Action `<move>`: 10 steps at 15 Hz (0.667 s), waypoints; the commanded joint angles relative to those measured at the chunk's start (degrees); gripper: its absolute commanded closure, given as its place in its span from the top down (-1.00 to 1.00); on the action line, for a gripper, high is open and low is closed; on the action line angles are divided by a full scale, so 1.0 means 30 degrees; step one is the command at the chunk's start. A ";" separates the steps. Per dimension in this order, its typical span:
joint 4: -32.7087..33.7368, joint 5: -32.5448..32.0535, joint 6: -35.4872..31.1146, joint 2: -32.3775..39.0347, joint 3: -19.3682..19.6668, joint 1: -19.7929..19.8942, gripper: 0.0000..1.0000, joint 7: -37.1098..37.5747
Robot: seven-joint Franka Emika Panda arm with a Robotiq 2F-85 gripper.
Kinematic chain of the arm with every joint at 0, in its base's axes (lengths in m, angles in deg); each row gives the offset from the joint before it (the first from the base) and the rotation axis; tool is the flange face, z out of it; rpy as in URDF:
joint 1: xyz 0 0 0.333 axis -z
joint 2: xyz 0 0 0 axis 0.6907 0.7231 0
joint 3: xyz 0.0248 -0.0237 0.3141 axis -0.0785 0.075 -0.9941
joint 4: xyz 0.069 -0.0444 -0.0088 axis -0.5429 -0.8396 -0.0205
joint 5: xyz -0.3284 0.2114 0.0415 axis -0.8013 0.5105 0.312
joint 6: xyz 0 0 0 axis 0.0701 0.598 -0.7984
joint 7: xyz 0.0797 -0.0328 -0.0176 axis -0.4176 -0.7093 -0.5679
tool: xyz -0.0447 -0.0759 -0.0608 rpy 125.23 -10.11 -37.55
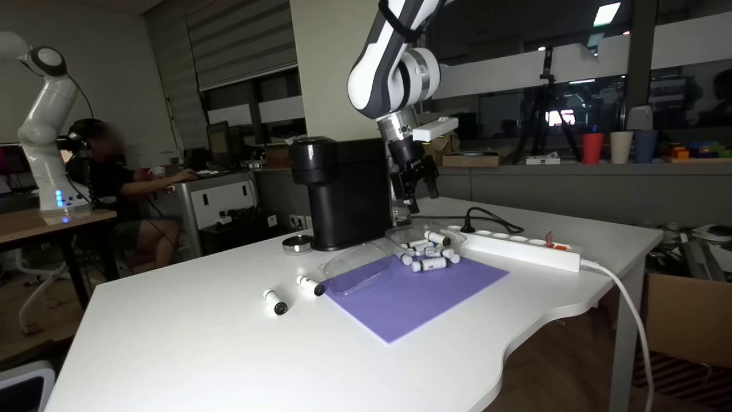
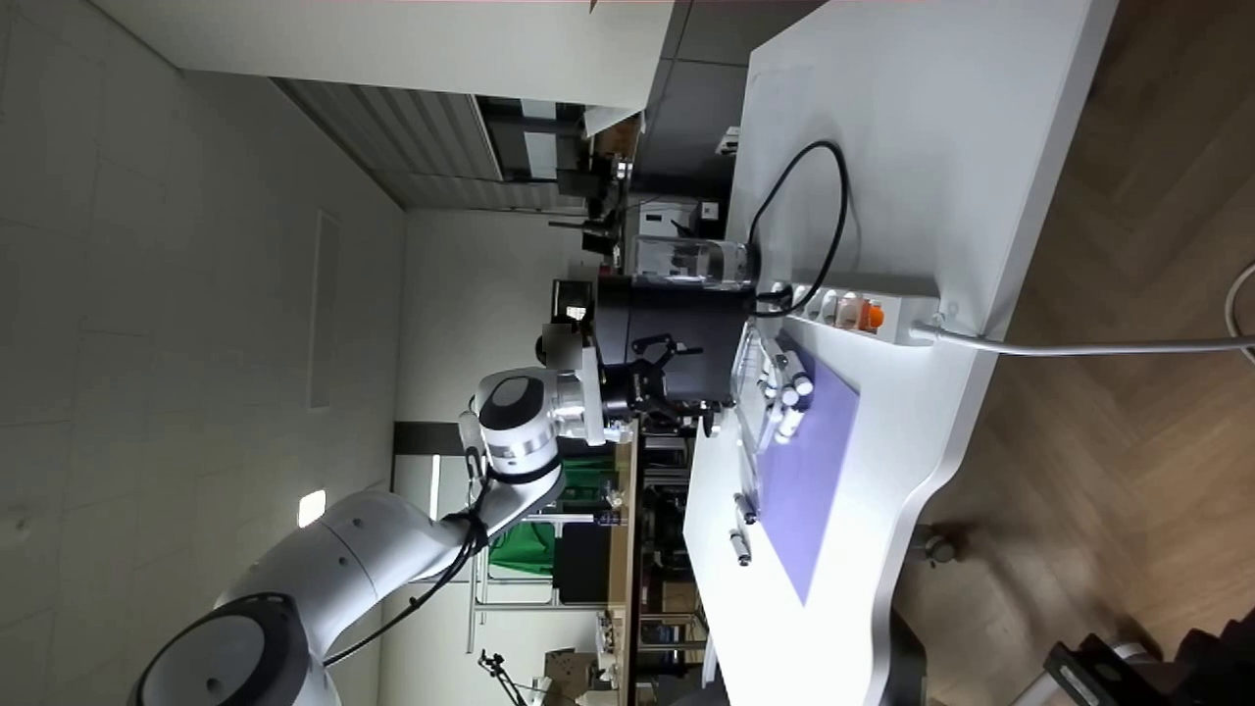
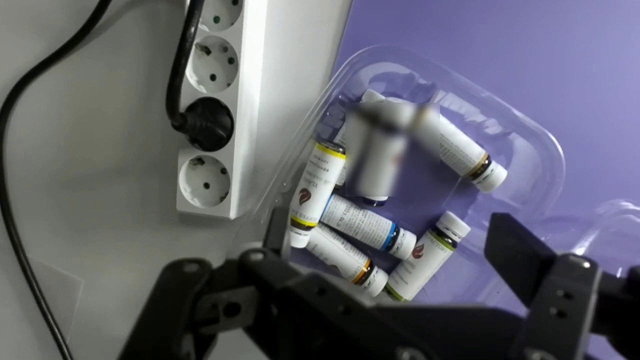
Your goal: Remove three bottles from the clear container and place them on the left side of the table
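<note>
"What is held above the white table?"
"The gripper, fingers parted, over the clear tray."
"And the bottles?"
"Two are laid on the table; more, hardly countable through blur, are piled in the tray."

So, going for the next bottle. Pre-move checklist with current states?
1. Pincer open and holding nothing: ok.
2. Bottles left in the clear tray: ok, several lie there.
3. One bottle in the heap free of its neighbours: cannot tell, it is crowded and partly blurred in the wrist view.
4. Three bottles out on the table: not ok, two bottles lie there apart from the tray.
5. Clearance from the power strip on the way down: cannot tell, it lies close to the tray.
</note>
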 commanded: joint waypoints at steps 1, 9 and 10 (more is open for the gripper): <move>0.0628 0.1133 -0.0315 0.0466 -0.0505 0.0526 1.00 0.0847; 0.0091 0.2762 -0.0413 0.0364 -0.0941 0.0952 1.00 0.0409; 0.0091 0.2827 -0.0413 0.0364 -0.0958 0.0963 1.00 0.0410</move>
